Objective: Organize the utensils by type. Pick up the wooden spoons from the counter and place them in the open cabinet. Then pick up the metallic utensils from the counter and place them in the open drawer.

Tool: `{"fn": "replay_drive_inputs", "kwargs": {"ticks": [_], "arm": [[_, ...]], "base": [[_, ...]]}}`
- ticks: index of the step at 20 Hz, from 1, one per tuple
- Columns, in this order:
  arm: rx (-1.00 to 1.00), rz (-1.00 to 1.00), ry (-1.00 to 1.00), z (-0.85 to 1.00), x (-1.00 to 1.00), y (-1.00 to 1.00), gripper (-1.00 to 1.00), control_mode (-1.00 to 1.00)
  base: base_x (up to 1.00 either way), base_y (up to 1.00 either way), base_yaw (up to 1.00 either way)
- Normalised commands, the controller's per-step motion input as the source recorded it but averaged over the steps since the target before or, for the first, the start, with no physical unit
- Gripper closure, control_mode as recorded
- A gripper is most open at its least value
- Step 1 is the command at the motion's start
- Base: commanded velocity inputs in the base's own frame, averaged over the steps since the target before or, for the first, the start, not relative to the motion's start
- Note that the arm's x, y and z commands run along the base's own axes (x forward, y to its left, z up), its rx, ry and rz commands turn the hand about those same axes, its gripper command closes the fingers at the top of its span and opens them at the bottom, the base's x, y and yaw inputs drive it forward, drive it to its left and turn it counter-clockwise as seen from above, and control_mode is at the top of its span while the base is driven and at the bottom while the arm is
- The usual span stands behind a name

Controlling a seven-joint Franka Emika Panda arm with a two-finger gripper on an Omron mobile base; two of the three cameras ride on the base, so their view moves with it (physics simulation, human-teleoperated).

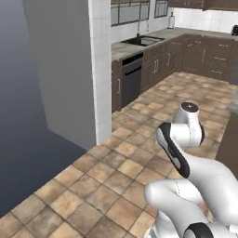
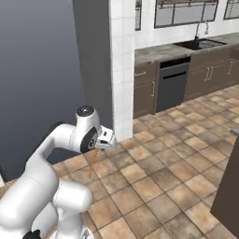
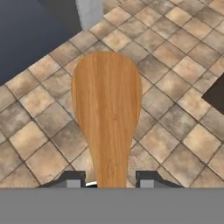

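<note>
In the hand view a wooden spoon stands up from between my two fingertips, its wide orange-brown oval bowl pointing away over the tiled floor. My gripper is shut on its handle. From the right base view the gripper points downward beside the white arm. The slim spoon hangs under it above the floor, tilted a little.
A white tiled pillar and a grey wall stand just ahead. Beyond it runs a stone-topped row of dark base cabinets with a sink and a dishwasher. A dark brown cabinet side stands close on the right. Tiled floor spreads between.
</note>
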Motion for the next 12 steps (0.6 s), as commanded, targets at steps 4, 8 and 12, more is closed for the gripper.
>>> {"fn": "replay_drive_inputs", "kwargs": {"ticks": [4,8,12], "arm": [[0.00,0.00,0.00,0.00,0.00,0.00,1.00,1.00],[0.00,0.00,0.00,0.00,0.00,0.00,1.00,1.00],[0.00,0.00,0.00,0.00,0.00,0.00,1.00,1.00]], "base": [[0.32,0.00,-0.83],[0.49,0.17,-0.48],[0.58,0.11,-0.14]]}}
